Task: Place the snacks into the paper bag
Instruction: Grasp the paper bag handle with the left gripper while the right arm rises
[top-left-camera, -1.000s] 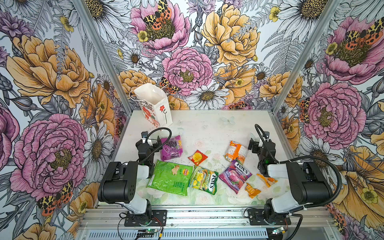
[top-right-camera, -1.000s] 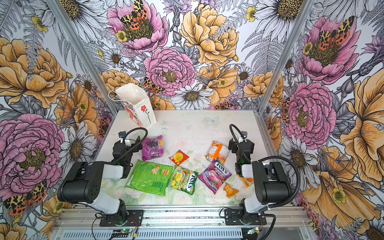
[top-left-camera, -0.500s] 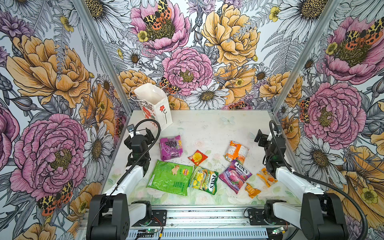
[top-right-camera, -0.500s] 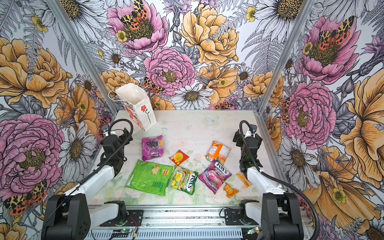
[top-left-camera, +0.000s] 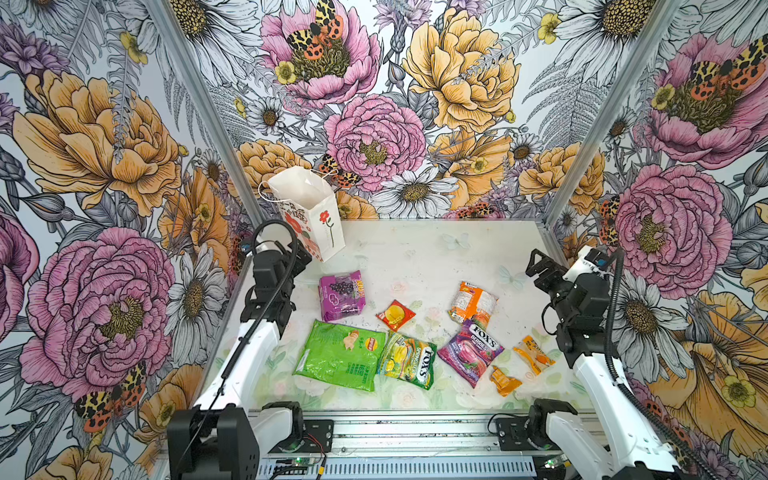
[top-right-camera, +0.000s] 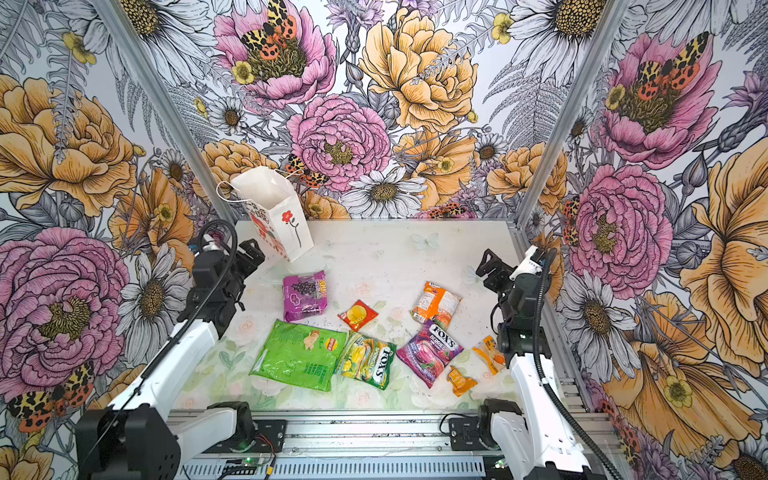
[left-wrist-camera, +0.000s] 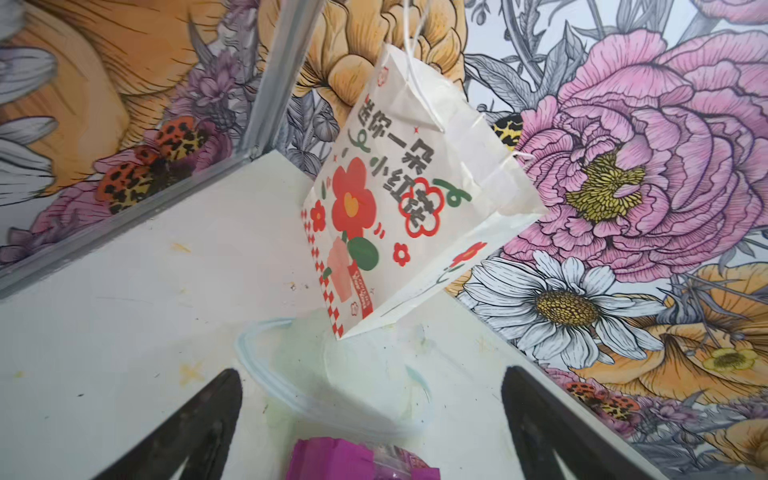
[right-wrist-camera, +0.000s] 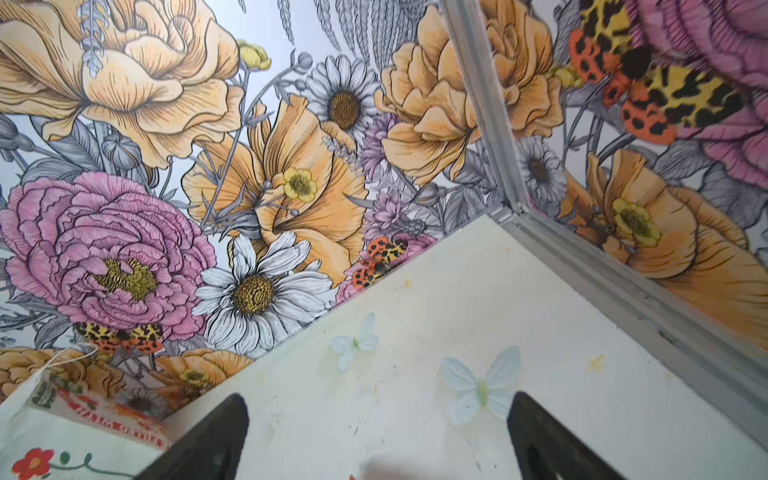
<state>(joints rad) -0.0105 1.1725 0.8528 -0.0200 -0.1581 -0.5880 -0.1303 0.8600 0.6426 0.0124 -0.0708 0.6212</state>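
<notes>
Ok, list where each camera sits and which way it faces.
Top views: high over the front rail, looking down on table, snacks, left arm, right arm.
Left wrist: on the left arm, facing the paper bag; open left gripper shows.
Right wrist: on the right arm, facing the far corner; open right gripper shows.
Shared: both wrist views catch the paper bag.
</notes>
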